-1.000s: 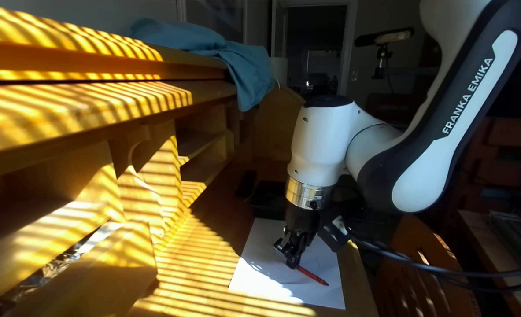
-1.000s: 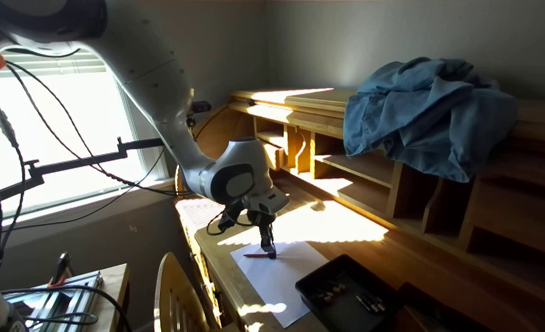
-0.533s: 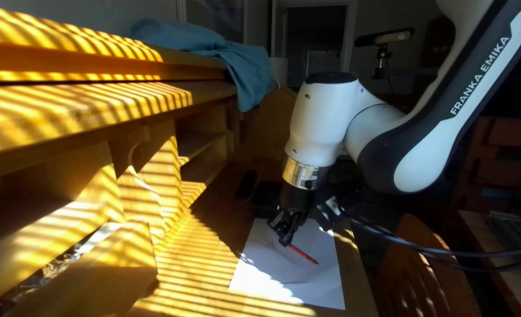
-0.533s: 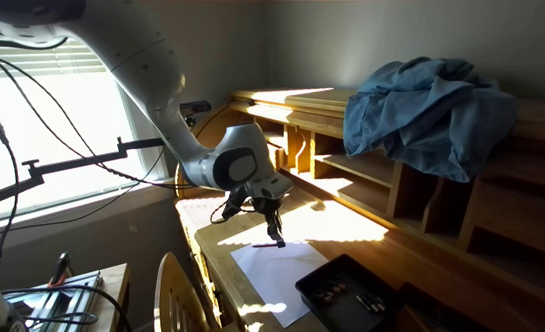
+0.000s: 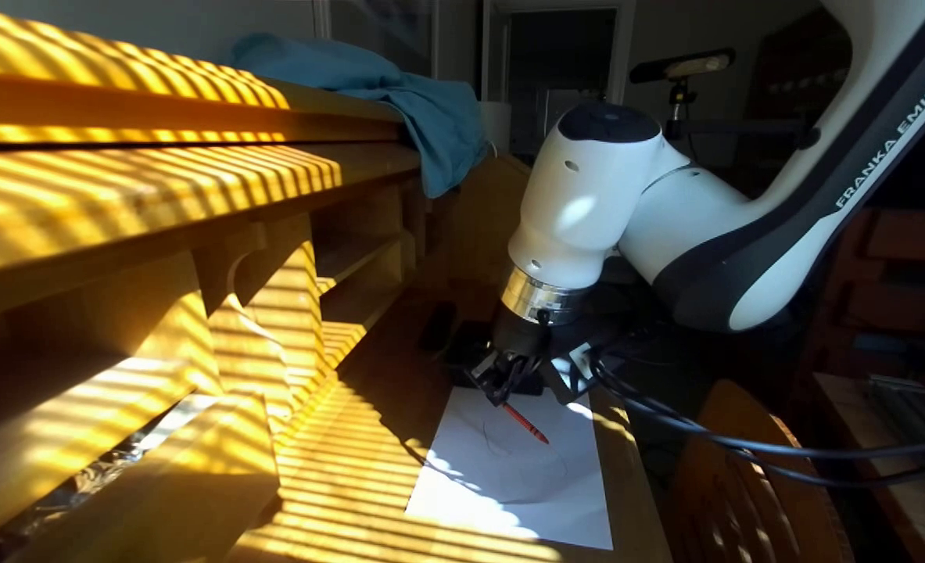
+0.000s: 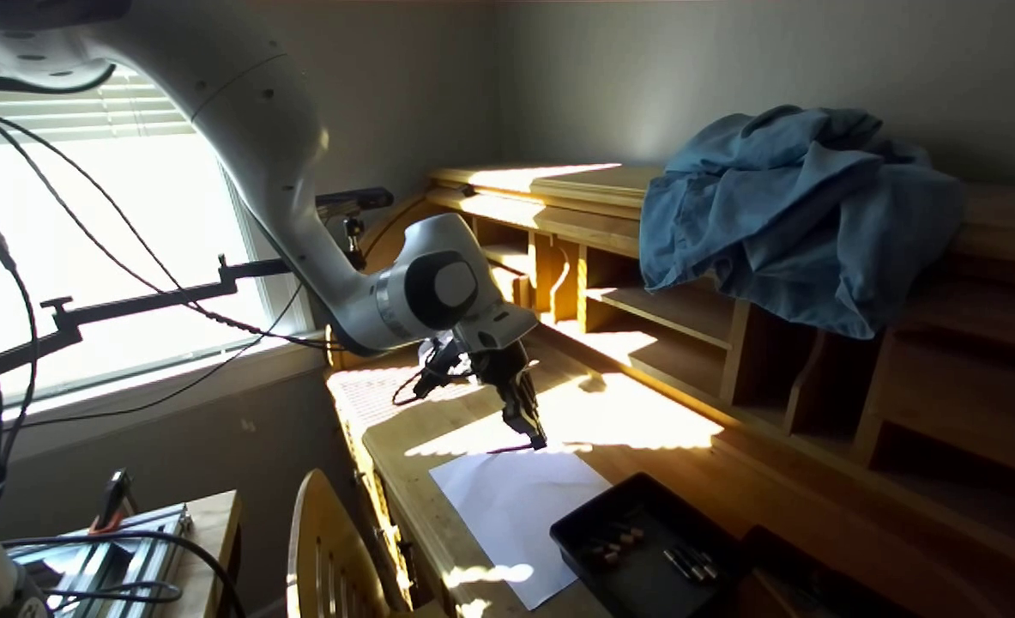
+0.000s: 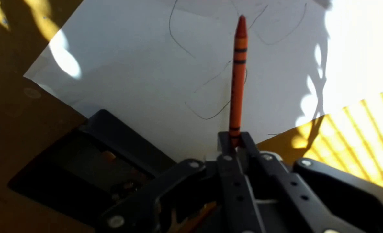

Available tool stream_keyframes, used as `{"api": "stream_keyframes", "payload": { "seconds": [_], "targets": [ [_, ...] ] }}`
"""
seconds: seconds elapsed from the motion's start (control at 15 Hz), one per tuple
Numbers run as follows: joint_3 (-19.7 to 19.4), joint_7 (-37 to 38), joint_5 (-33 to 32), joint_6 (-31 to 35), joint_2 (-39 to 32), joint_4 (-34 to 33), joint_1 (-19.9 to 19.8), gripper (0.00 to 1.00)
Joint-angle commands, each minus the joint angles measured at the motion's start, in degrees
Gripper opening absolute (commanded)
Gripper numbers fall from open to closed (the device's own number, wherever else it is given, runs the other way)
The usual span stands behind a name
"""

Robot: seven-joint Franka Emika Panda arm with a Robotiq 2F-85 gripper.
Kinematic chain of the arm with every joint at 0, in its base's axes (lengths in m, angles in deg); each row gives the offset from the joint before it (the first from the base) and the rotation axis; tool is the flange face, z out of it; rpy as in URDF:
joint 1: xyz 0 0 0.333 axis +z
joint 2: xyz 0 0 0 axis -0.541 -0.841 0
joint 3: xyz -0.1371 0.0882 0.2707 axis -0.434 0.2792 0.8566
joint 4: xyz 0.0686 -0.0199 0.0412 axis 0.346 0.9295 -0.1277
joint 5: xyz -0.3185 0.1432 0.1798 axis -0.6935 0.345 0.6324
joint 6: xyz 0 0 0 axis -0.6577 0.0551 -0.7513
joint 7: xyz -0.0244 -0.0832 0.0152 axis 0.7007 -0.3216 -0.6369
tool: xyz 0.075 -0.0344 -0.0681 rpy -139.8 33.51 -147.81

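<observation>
Above white paper (image 7: pixel 129 81), pinched a slender red-orange crayon (image 7: pixel 238 87) by its rear in the black two-fingered gripper (image 7: pixel 235 140), crosswise to the fingers (image 7: pixel 224 144).

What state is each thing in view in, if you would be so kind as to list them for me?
Crayon: wrapped, gripped near its blunt end, tip seemingly in the air
Pincer: shut on it
Paper: spread out, partly sunlit, marked with thin curved lines
Black tray: uncovered, small pieces inside
Blue cloth: crumpled, hanging over an edge
Small drawer: looks pulled out
</observation>
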Motion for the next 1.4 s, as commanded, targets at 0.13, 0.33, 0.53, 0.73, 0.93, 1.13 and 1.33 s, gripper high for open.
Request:
{"api": "stream_keyframes", "payload": {
  "seconds": [0.13,0.33,0.53,0.73,0.93,1.13,1.33],
  "targets": [
    [-7.42,10.68,-9.65,-3.7,0.55,-0.87,8.29,0.02],
    [-1.07,8.98,-9.18,-2.22,0.68,-0.85,1.76,0.09],
    [-0.13,8.99,-9.19,-2.23,0.63,-0.86,0.54,0.09],
    [-5.02,18.49,-19.45,-12.47,-1.43,-4.36,5.86,0.02],
    [0.18,27.2,-28.66,-22.06,-0.58,-6.54,2.26,0.02],
    [8.41,32.82,-34.51,-31.06,0.01,-8.34,-3.43,0.02],
    [16.98,36.31,-38.33,-35.29,-0.42,-9.87,-10.13,0.02]
  ]
}}
